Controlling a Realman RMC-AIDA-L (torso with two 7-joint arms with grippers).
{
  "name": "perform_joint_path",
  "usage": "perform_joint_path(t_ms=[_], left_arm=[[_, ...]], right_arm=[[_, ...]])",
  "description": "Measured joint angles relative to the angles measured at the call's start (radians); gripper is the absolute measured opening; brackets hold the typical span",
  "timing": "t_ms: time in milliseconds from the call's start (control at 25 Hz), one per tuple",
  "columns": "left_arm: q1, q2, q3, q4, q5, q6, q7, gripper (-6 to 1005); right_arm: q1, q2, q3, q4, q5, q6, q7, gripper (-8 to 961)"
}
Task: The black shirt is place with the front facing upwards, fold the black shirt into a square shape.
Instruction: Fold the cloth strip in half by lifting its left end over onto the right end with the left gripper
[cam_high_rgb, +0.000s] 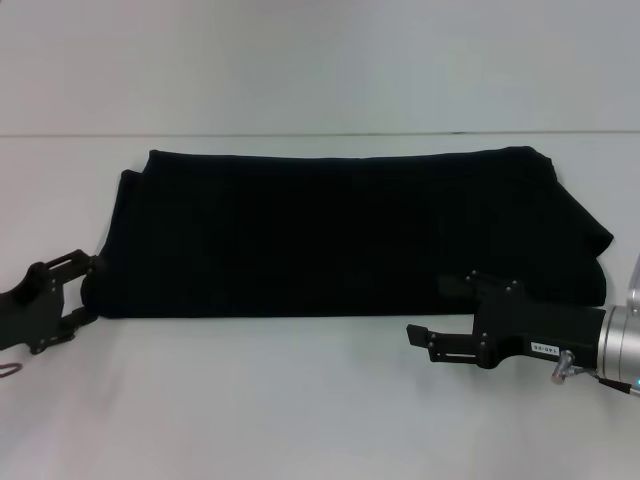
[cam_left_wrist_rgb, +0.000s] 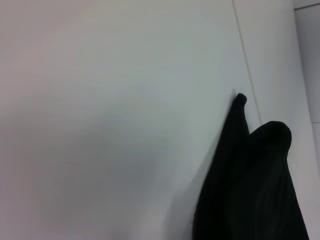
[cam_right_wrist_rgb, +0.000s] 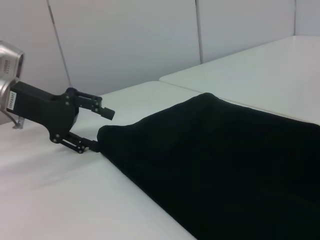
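Black shirt (cam_high_rgb: 350, 235) lying flat on white surface (cam_high_rgb: 300, 400), folded into a long horizontal band; lettering not visible. Left gripper (cam_high_rgb: 88, 290) positioned at the band's left end near the front corner, jaws open, one finger above and one below the cloth edge; confirmed in right wrist view (cam_right_wrist_rgb: 102, 131), lower finger touching the cloth, upper finger clear of it. Right gripper (cam_high_rgb: 425, 315) positioned at the front right edge of the band, jaws open, upper finger over the cloth, lower finger over bare surface.
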Motion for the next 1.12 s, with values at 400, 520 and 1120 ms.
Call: perform_joint_path(t_ms=[400, 520, 1120], left_arm=[[-0.058, 0.006, 0.023, -0.039, 0.000, -0.026, 0.043, 817], [-0.061, 0.010, 0.037, -0.037, -0.003, -0.018, 0.053, 814], [-0.061, 0.008, 0.081, -0.032, 0.001, -0.009, 0.086, 470]], right_arm=[[0.002, 0.003, 0.000, 0.000, 0.000, 0.000, 0.000, 947], [0.001, 0.003, 0.000, 0.000, 0.000, 0.000, 0.000, 946], [-0.002, 0.003, 0.000, 0.000, 0.003, -0.004, 0.000, 946]])
